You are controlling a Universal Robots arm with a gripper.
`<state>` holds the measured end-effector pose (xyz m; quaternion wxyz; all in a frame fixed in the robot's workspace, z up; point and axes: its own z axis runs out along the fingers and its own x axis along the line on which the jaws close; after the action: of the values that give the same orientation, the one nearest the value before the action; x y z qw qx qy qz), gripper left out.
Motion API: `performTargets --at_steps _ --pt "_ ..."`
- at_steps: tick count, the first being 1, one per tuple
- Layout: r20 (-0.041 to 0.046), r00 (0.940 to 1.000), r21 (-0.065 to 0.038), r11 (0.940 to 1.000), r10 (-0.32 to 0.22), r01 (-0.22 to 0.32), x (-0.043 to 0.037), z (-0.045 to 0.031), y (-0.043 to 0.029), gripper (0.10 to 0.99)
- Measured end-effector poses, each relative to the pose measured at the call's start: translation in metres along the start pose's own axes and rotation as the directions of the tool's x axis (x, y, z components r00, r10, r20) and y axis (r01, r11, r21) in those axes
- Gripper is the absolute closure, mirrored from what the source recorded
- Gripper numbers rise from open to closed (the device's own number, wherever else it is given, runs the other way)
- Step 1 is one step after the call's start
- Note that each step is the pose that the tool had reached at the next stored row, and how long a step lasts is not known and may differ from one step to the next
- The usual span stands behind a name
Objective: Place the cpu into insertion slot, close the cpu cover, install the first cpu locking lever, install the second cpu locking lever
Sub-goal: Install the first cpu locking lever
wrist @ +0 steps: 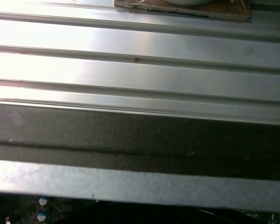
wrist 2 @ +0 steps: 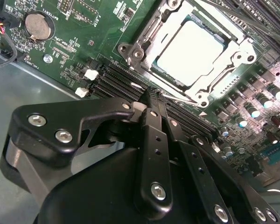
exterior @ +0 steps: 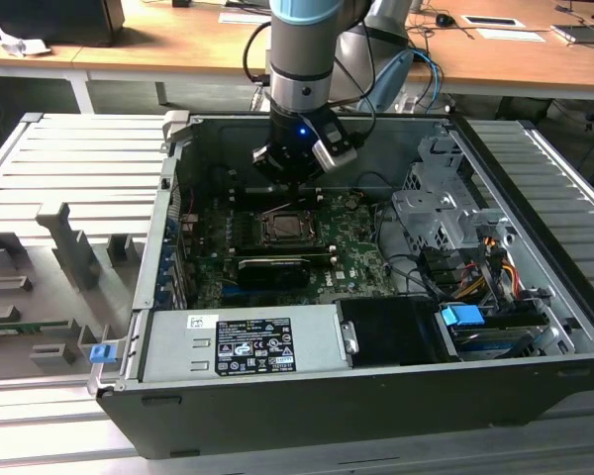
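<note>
1 gripper (wrist 2: 151,99) hovering beside 1 insertion slot (wrist 2: 189,51)
Fingers are pinching together, gripping nothing; 1 cpu (wrist 2: 189,49) is sitting under 1 cpu cover (wrist 2: 151,39).

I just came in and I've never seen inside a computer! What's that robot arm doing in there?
A robot arm's black gripper is reaching into an open dark computer case, right over the green circuit board. The small square silvery chip already sits in its socket, and the thin silver metal frame plate lies closed around it. The gripper's fingers are pressed together, tips beside the socket's edge, holding nothing I can see.
</note>
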<state>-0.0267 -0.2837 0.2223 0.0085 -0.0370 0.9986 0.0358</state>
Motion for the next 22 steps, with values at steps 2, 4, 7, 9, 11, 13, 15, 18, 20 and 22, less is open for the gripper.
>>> performTargets --at_steps 2,4,7,9,11,13,15,18,20,22 --pt "0.0000 1.0000 0.000 1.0000 0.000 0.000 -0.0014 0.0008 -0.0001 0.980" --pt "0.0000 1.0000 0.000 1.0000 0.000 0.000 -0.0025 0.0022 -0.0002 0.980" --pt "0.0000 1.0000 0.000 1.0000 0.000 0.000 -0.0032 0.0045 -0.0004 0.980" --pt "-0.0001 1.0000 0.000 1.0000 0.000 0.000 -0.0036 0.0061 -0.0005 0.980" --pt "-0.0001 1.0000 0.000 1.0000 0.000 0.000 -0.0040 0.0082 -0.0006 0.980" --pt "-0.0001 1.0000 0.000 1.0000 0.000 0.000 -0.0046 0.0107 -0.0008 0.980" --pt "0.0000 1.0000 0.000 1.0000 0.000 0.000 -0.0051 0.0131 -0.0009 0.980" --pt "-0.0002 1.0000 0.001 1.0000 -0.001 0.001 -0.0058 0.0161 -0.0012 0.980" --pt "-0.0006 1.0000 0.007 1.0000 -0.001 0.001 -0.0062 0.0172 -0.0013 0.980" --pt "-0.0012 1.0000 0.013 0.9999 -0.001 0.001 -0.0063 0.0182 -0.0014 0.980"
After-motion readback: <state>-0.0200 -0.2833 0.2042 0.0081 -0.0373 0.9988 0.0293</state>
